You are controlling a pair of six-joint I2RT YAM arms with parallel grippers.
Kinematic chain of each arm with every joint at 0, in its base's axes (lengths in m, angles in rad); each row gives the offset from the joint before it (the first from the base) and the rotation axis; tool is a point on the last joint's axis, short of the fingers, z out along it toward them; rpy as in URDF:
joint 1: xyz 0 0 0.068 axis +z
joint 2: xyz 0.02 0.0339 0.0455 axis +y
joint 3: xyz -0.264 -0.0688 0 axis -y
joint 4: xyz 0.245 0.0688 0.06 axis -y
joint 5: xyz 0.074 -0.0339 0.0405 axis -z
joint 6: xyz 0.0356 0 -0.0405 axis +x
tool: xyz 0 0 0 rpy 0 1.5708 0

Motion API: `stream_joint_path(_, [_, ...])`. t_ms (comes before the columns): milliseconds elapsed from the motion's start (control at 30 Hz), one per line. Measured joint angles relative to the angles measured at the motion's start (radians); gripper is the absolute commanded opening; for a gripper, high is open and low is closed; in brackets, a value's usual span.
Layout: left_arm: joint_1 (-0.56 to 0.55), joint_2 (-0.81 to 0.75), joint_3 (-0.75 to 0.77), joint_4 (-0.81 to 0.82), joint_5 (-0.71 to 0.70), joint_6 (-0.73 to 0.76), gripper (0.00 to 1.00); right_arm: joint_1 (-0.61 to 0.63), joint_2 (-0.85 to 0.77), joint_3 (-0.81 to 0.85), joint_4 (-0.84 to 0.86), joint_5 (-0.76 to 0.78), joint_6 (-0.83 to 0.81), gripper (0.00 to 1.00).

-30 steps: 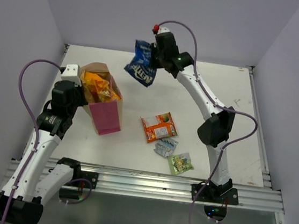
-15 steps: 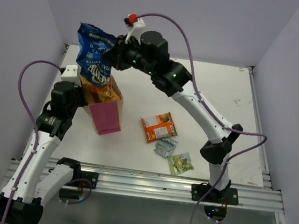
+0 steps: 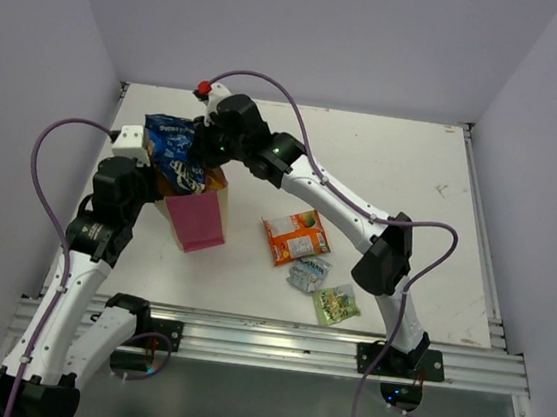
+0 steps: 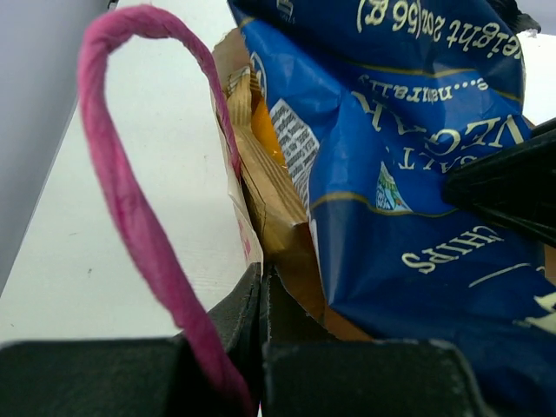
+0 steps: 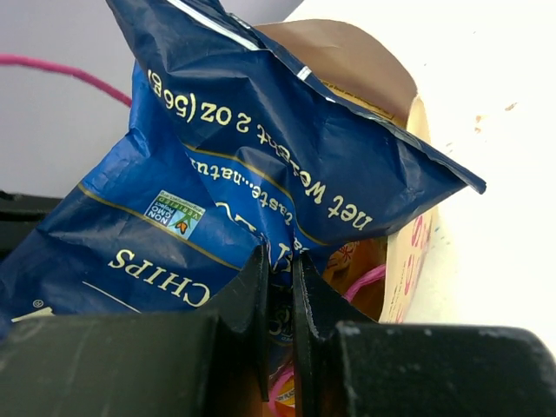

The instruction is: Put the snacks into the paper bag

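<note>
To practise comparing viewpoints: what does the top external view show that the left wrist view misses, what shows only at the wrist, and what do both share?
Only the top external view: the orange-red foil pack, small silver-blue packet and small green packet on the white table. Only the left wrist view: the left gripper shut on the rim of the pink-sided paper bag, beside a pink cord handle. Both: the dark blue foil chip bag in that bag's mouth.

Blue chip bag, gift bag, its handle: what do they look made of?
Dark blue chip bag: likely plastic or foil film, glossy; its sharp creases catch light. Paper bag: matte paper, brown inside. Its handle: pink twisted cord, probably paper.
</note>
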Motion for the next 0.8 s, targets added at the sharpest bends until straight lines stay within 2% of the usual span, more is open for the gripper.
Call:
stream_joint_path(433, [0.0, 0.001, -0.002, 0.016, 0.031, 0.002, 0.0, 0.064, -0.01, 0.005, -0.146, 0.121, -0.265, 0.0])
stream_joint_path(467, [0.0, 0.003, -0.002, 0.018, 0.032, 0.002, 0.0, 0.071, -0.01, 0.002, -0.158, 0.137, -0.278, 0.03])
stream_joint_path(500, [0.0, 0.003, -0.003, 0.021, 0.036, 0.002, 0.0, 0.078, -0.01, 0.001, -0.168, 0.152, -0.287, 0.12])
stream_joint_path(567, [0.0, 0.002, -0.006, 0.027, 0.042, 0.004, 0.0, 0.089, -0.01, 0.002, -0.183, 0.171, -0.297, 0.4])
stream_joint_path(600, [0.0, 0.002, -0.008, 0.031, 0.045, 0.004, 0.0, 0.093, -0.01, 0.003, -0.187, 0.18, -0.301, 0.5])
stream_joint_path(633, [0.0, 0.001, -0.009, 0.034, 0.046, 0.004, 0.0, 0.097, -0.01, 0.006, -0.196, 0.183, -0.31, 0.64])
stream_joint_path(667, [0.0, 0.001, -0.011, 0.038, 0.049, 0.004, 0.0, 0.099, -0.01, 0.012, -0.205, 0.19, -0.315, 0.83])
stream_joint_path(700, [0.0, -0.001, -0.013, 0.042, 0.053, 0.004, 0.0, 0.101, -0.01, 0.017, -0.213, 0.198, -0.313, 0.9])
stream_joint_path(800, [0.0, -0.002, -0.017, 0.047, 0.056, 0.004, 0.0, 0.105, -0.01, 0.068, -0.24, 0.229, -0.328, 0.93])
